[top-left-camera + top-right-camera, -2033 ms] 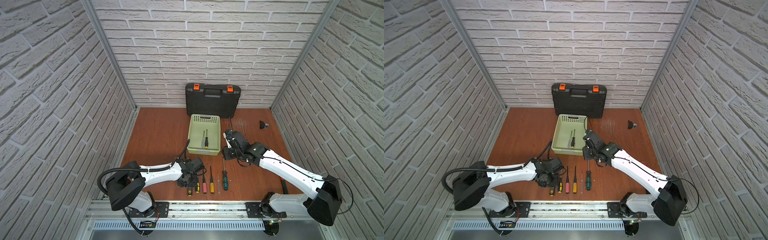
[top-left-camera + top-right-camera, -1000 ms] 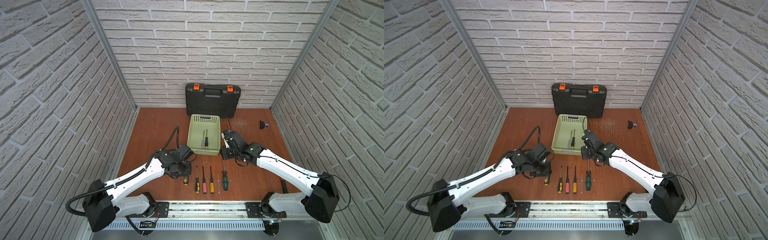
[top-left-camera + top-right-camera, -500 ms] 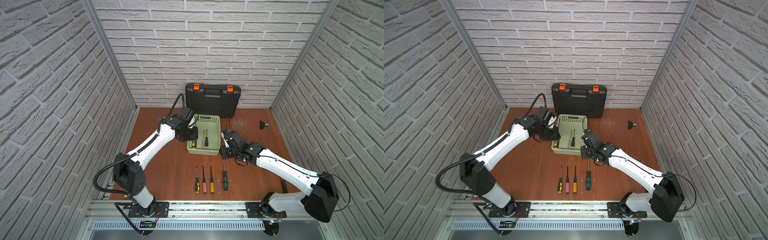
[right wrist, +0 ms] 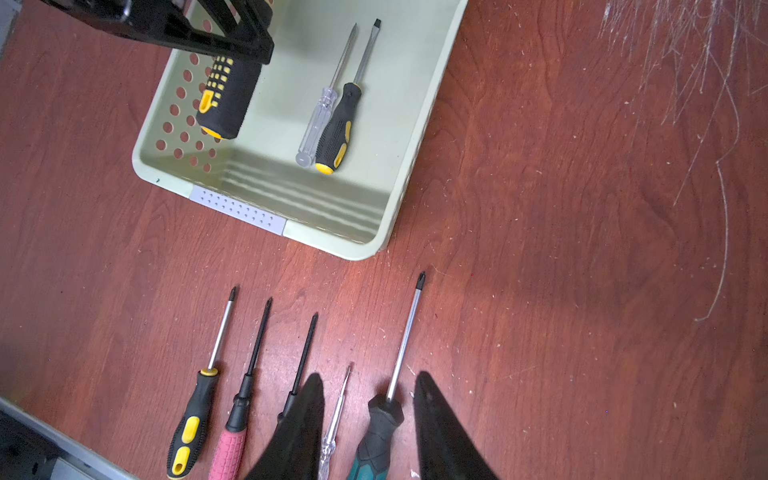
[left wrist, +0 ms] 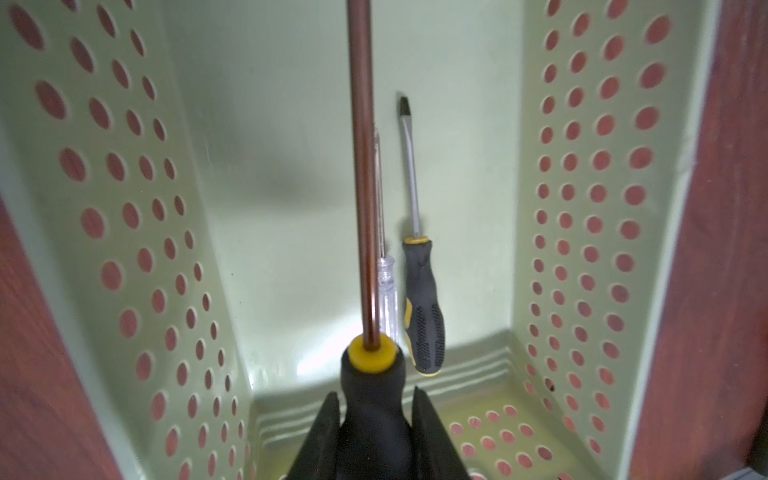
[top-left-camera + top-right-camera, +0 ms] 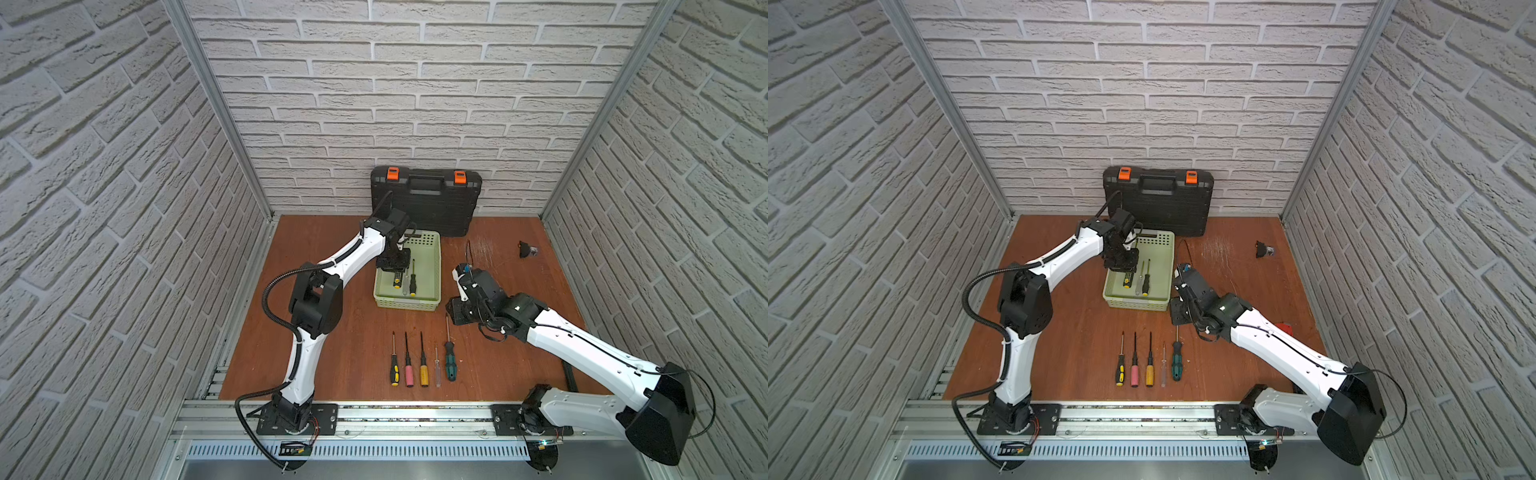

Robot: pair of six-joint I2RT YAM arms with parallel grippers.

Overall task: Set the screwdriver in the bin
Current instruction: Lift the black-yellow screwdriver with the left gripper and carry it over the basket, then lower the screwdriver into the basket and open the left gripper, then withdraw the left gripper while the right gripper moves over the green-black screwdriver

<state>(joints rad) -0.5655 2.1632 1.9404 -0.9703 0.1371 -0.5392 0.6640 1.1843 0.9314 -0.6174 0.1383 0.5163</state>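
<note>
Over the pale green bin [image 6: 432, 266], the left gripper [image 5: 374, 432] has its jaws closed on the handle of a long black-and-yellow screwdriver [image 4: 226, 99], held above the bin's floor. At three o'clock of it lie a clear-handled screwdriver [image 4: 318, 120] and a slim black-and-yellow one [image 4: 338, 124]. The right gripper [image 4: 368, 415] hovers with jaws partly apart, empty, over a teal-handled screwdriver [image 6: 449, 361].
</note>
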